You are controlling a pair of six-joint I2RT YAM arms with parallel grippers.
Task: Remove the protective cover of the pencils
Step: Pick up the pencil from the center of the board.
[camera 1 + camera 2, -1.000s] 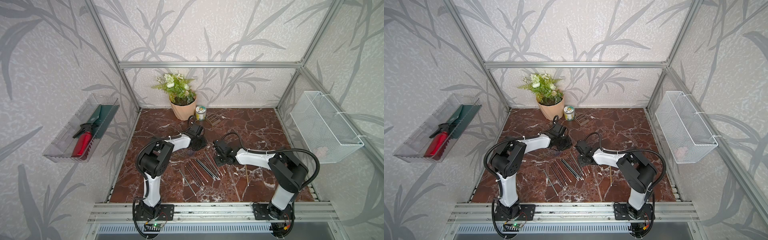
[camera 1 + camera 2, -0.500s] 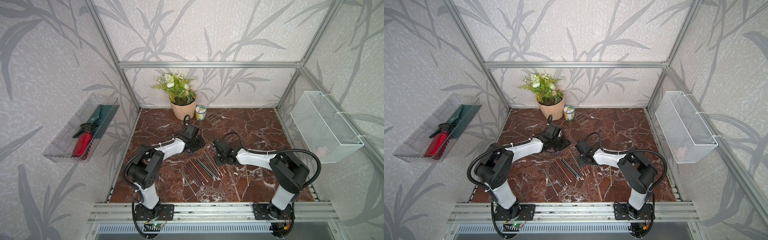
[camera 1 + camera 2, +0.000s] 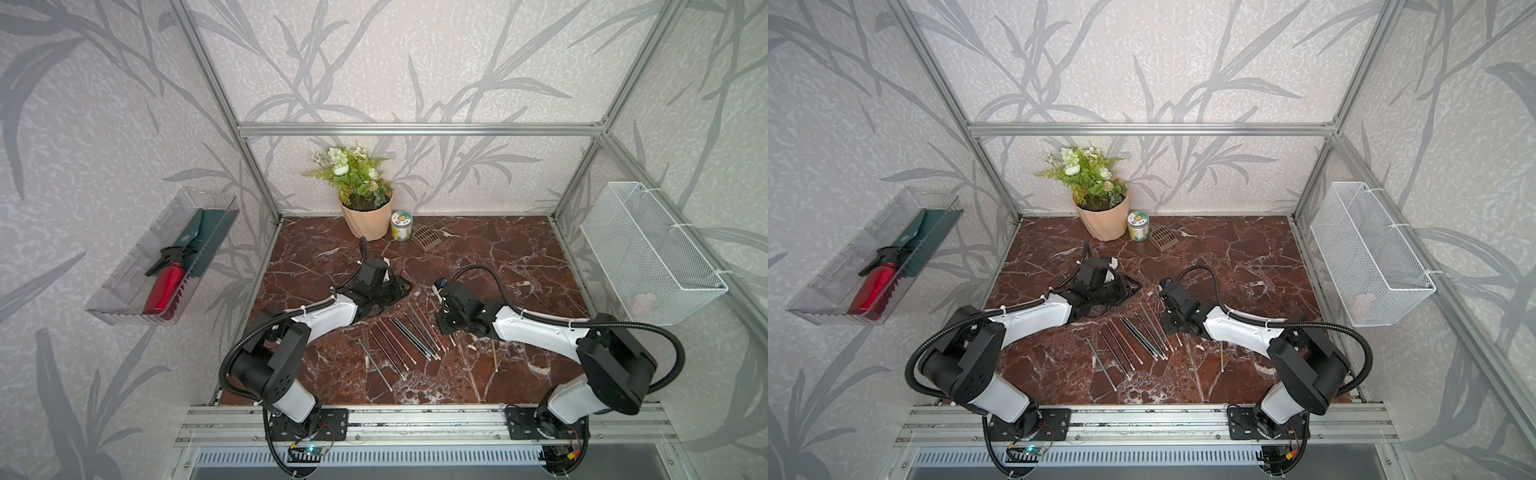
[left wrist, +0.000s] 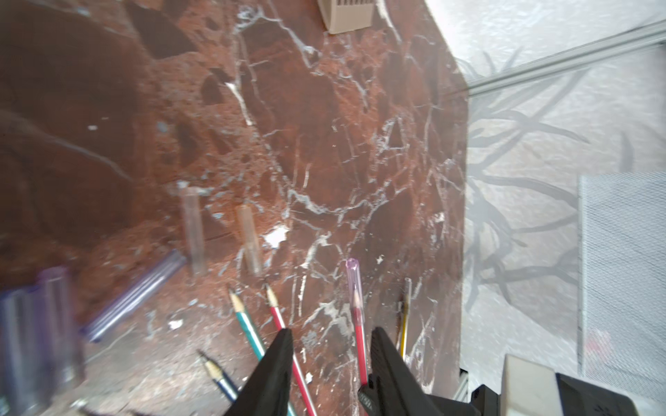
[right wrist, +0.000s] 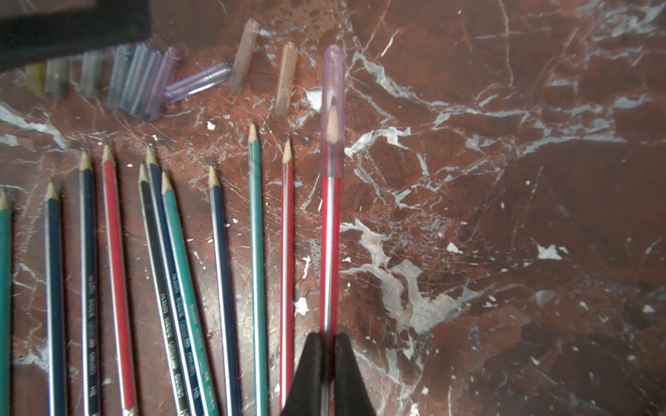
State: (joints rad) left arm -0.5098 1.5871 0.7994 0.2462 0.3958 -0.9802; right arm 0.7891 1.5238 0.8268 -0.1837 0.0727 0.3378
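Red-barrelled pencil [image 5: 329, 252] is pinched between the right jaws, its tip inside a purple translucent cap [image 5: 333, 90]. Left jaws stand spread, gripping nothing, that pencil between them in the left wrist view. Bare pencils [image 5: 256, 252] fan beside it; loose caps [image 5: 140, 79] lie just beyond their tips. Toward the wire basket [image 3: 648, 249], bare marble table [image 3: 519, 257] runs to its edge, one yellow pencil [image 3: 494, 353] lying apart there.

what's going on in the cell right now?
The right gripper is shut on a red pencil whose pink cap is on its tip. The left gripper is open and empty, its jaws pointing toward that cap. Pencils beside it lie bare in a row, with loose caps scattered past their tips.
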